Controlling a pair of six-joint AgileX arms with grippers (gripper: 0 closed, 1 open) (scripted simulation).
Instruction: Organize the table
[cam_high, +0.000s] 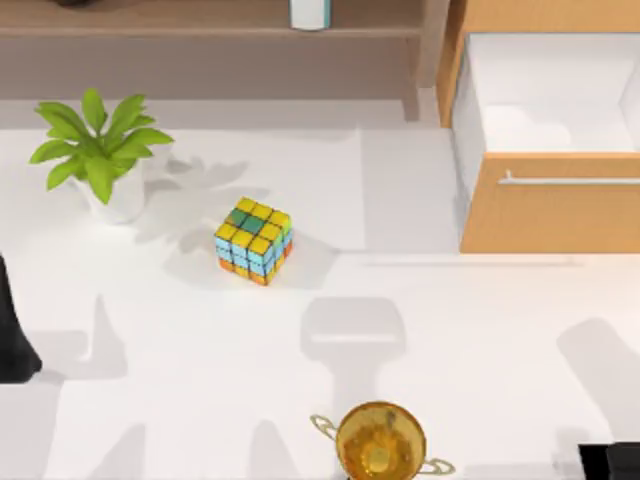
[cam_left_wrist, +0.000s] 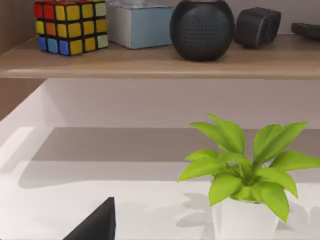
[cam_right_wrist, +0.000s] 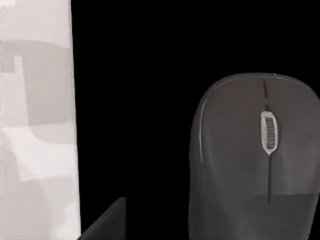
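Gold trophy cup (cam_high: 380, 443) nearest, drawer (cam_high: 545, 100) pulled out, finger state unclear

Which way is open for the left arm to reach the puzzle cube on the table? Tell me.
Probably straight across: the left arm sits at the table's left edge, with bare tabletop up to the puzzle cube; the potted plant stands farther back.

White table (cam_high: 200, 380): potted plant (cam_high: 100, 150), puzzle cube (cam_high: 254, 240), gold trophy (cam_high: 380, 442).

The bench (cam_high: 200, 380), broad, smooth and plain white, is lying flat and spanning the view, with soft grey shadows falling across it.
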